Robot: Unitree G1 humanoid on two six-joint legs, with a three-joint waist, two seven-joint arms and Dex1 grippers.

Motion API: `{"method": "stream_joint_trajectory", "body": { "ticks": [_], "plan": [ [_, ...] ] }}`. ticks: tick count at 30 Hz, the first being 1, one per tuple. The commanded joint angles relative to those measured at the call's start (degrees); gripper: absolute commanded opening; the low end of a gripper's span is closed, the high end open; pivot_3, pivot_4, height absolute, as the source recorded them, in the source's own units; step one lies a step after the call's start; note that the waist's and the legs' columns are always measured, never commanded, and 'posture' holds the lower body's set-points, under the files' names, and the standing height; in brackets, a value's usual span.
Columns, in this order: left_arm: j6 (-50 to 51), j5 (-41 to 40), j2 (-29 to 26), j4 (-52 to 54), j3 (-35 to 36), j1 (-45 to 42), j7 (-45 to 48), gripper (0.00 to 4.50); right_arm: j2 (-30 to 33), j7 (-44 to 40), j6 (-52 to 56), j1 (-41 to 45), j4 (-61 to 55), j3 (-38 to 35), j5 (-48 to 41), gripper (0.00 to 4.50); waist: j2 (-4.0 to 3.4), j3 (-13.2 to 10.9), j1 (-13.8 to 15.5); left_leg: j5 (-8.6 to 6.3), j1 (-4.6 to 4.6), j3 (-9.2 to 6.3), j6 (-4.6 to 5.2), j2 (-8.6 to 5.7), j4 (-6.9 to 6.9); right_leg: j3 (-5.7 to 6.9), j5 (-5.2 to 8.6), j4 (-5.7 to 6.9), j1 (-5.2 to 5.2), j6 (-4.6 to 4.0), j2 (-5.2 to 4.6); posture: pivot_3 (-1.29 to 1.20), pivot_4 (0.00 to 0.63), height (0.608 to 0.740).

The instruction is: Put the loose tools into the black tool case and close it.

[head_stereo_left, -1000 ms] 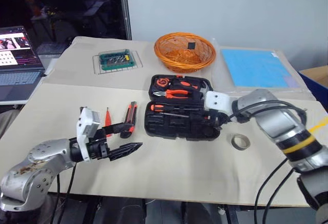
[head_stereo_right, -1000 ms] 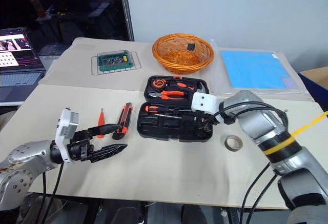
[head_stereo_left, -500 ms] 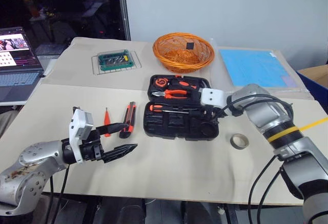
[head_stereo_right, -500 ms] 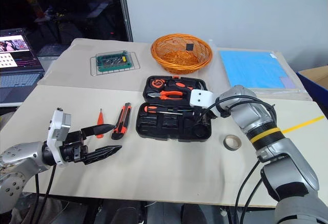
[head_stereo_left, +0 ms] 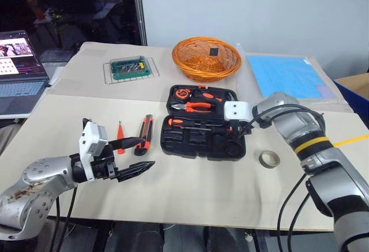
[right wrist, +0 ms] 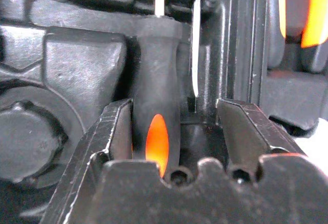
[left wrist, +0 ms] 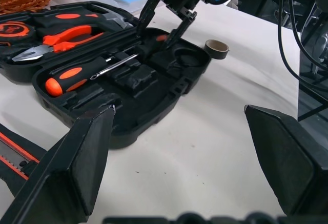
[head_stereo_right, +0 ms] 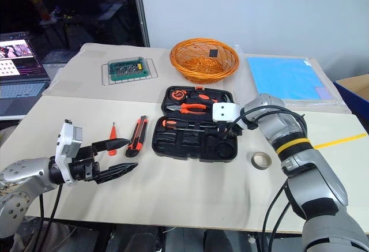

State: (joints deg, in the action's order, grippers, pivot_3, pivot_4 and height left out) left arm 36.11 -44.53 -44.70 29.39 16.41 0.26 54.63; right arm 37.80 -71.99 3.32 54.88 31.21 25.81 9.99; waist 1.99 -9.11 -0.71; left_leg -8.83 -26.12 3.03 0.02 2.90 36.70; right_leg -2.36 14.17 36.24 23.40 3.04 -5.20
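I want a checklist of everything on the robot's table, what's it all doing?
Surface: tan table.
Job's things: black tool case open, two screwdrivers inside; slim orange screwdriver, utility knife and tape roll lying loose.
Clutter: orange basket, green board, blue sheet.
End effectors: left end effector open, holding nothing; right end effector open astride a screwdriver handle in the case.
Cables: on both arms.
Surroundings: laptop.
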Motion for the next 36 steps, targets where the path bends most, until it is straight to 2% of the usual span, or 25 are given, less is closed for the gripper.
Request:
{"method": "stream_joint_trajectory", "body": {
  "ticks": [1, 2, 5, 8, 11, 15, 17, 21, 24, 25, 26, 28, 29, 31, 33, 34, 36],
  "plan": [
    [-1.23, 0.11, 0.17, 0.83, -0.59, -0.77, -0.32, 4.34, 0.45, -2.16, 3.69, -1.75, -6.04, -7.92, -7.90, 2.84, -0.01, -0.01, -0.01, 0.00, 0.00, 0.00, 0.00, 0.00, 0.00, 0.00, 0.00, 0.01, 0.00, 0.00, 0.00, 0.00, 0.150, 0.740],
    [-1.38, 0.25, 0.31, 0.72, -0.85, -0.87, -0.39, 4.34, 0.23, -1.87, 4.14, -2.78, -6.80, -9.70, -9.62, 2.84, -0.01, -0.01, -0.01, 0.00, 0.00, 0.00, 0.00, 0.00, 0.00, 0.00, 0.00, 0.02, 0.00, 0.00, 0.00, 0.00, 0.150, 0.740],
    [-1.86, 0.64, 0.81, 0.21, -1.35, -1.44, -0.70, 4.34, -0.60, -1.39, 8.87, -5.47, -9.98, -14.25, -14.94, 2.13, -0.01, -0.01, 0.05, 0.00, 0.02, -0.01, 0.00, 0.00, 0.00, 0.00, 0.00, 0.02, -0.03, 0.00, 0.00, 0.00, 0.150, 0.740],
    [-2.08, 0.65, 1.16, -0.15, -1.39, -1.89, -1.16, 4.34, -2.11, 1.93, 13.63, -8.12, -14.35, -18.09, -18.58, 1.16, -0.01, -0.01, 0.02, 0.00, 0.05, 0.00, 0.00, 0.00, 0.00, 0.00, 0.00, 0.04, -0.05, 0.00, 0.00, 0.00, 0.150, 0.740],
    [-2.11, 0.54, 1.19, -0.16, -1.15, -1.57, -1.40, 4.34, -5.56, 11.21, 17.90, -11.07, -17.78, -20.82, -18.45, 0.08, -0.01, 0.00, -0.18, 0.00, 0.08, 0.01, 0.00, 0.01, 0.00, -0.02, 0.00, 0.09, -0.04, 0.00, 0.01, 0.00, 0.150, 0.740],
    [-2.52, 1.04, 1.71, -0.23, -1.01, -0.52, -2.24, 4.34, -11.44, 24.62, 17.48, -18.05, -23.01, -21.20, -14.99, 0.01, -0.01, 0.00, -0.17, 0.00, 0.09, 0.02, 0.00, 0.01, 0.00, -0.03, 0.01, 0.18, 0.00, -0.01, 0.02, 0.00, 0.150, 0.740],
    [-3.00, 1.56, 1.82, -0.30, -0.94, 0.01, -2.39, 4.34, -13.21, 28.59, 17.55, -21.72, -24.56, -19.95, -13.11, 0.01, -0.01, -0.01, -0.13, 0.01, 0.08, 0.04, -0.01, -0.02, 0.00, -0.06, 0.01, 0.29, 0.05, -0.01, 0.00, 0.00, 0.150, 0.740],
    [-3.40, 2.41, 1.56, -0.75, 0.09, 1.46, -2.49, 4.34, -12.83, 30.11, 14.54, -28.55, -26.71, -12.70, -6.94, 0.01, -0.02, 0.02, -0.02, 0.03, 0.13, 0.07, -0.04, -0.06, 0.01, -0.08, 0.03, 0.50, 0.10, -0.01, -0.05, 0.00, 0.150, 0.740],
    [-4.06, 3.32, 1.35, -2.23, 0.83, 2.01, -2.57, 4.34, -10.26, 29.72, 10.85, -29.10, -25.67, -7.73, -1.45, 0.01, 0.01, 0.05, -0.18, 0.01, 0.71, 0.11, -0.07, -0.01, 0.01, -0.07, 0.23, 0.47, -0.22, -0.20, -0.05, 0.00, 0.150, 0.740],
    [-4.50, 3.70, 1.44, -3.04, 1.04, 1.97, -2.74, 4.34, -9.95, 30.17, 9.88, -28.83, -24.91, -6.87, -0.15, 0.01, 0.04, 0.09, -0.21, -0.08, 0.88, 0.14, -0.22, 0.00, -0.02, -0.07, 0.49, 0.47, -0.25, -0.57, -0.08, 0.00, 0.150, 0.740],
    [-5.10, 4.26, 1.54, -3.94, 1.34, 2.03, -2.97, 4.34, -9.74, 30.93, 8.98, -28.42, -24.07, -6.16, 1.19, 0.01, 0.14, 0.15, -0.17, -0.27, 0.92, 0.15, -0.53, 0.03, -0.02, -0.06, 0.50, 0.48, -0.26, -0.61, -0.07, 0.00, 0.150, 0.740],
    [-5.26, 4.72, 2.39, -4.97, 2.42, 2.14, -5.00, 4.34, -10.05, 33.80, 6.68, -27.53, -23.68, -6.90, 2.40, 0.01, 0.26, 0.27, -0.23, -0.28, 0.97, 0.12, -0.55, 0.08, -0.02, -0.02, 0.52, 0.54, -0.26, -0.66, -0.05, 0.00, 0.150, 0.740],
    [-5.11, 5.14, 3.31, -5.32, 3.11, 2.07, -7.20, 4.34, -11.49, 35.34, 6.78, -27.30, -25.06, -9.44, 0.34, 0.01, 0.28, 0.29, -0.24, -0.28, 1.01, 0.12, -0.56, 0.09, -0.02, -0.02, 0.51, 0.56, -0.28, -0.67, -0.04, 0.00, 0.150, 0.740],
    [-5.47, 9.09, 6.57, -5.53, 4.02, 1.23, -16.17, 4.34, -15.86, 34.62, 5.52, -27.59, -32.85, -19.23, -13.40, 0.01, 0.30, 0.28, -0.17, -0.28, 1.01, 0.14, -0.57, 0.09, -0.02, -0.04, 0.48, 0.57, -0.28, -0.69, -0.07, 0.00, 0.150, 0.740],
    [-4.61, 11.67, 7.79, -6.96, 4.98, 0.01, -21.45, 4.34, -17.00, 33.28, 11.27, -27.62, -38.92, -22.83, -19.45, 0.01, 0.30, 0.21, -0.02, -0.27, 0.91, 0.15, -0.57, 0.07, -0.02, -0.08, 0.42, 0.62, -0.45, -0.61, -0.10, 0.00, 0.150, 0.740],
    [-1.33, 12.13, 7.86, -6.37, 4.94, -0.56, -24.45, 4.34, -16.51, 32.34, 14.14, -27.79, -42.38, -25.01, -23.21, 0.01, 0.31, 0.19, -0.01, -0.18, 0.85, 0.15, -0.46, 0.06, -0.02, -0.11, 0.20, 0.69, -0.41, -0.23, -0.08, 0.00, 0.150, 0.740],
    [3.75, 11.59, 7.69, -7.83, 5.64, -2.49, -28.18, 4.34, -14.49, 30.85, 18.98, -27.78, -48.68, -26.05, -26.75, 0.58, 0.33, 0.17, 0.20, 0.02, 0.80, 0.06, -0.14, 0.08, -0.02, -0.04, 0.19, 0.73, -0.36, -0.18, -0.04, 0.00, 0.150, 0.740]
  ]
}}
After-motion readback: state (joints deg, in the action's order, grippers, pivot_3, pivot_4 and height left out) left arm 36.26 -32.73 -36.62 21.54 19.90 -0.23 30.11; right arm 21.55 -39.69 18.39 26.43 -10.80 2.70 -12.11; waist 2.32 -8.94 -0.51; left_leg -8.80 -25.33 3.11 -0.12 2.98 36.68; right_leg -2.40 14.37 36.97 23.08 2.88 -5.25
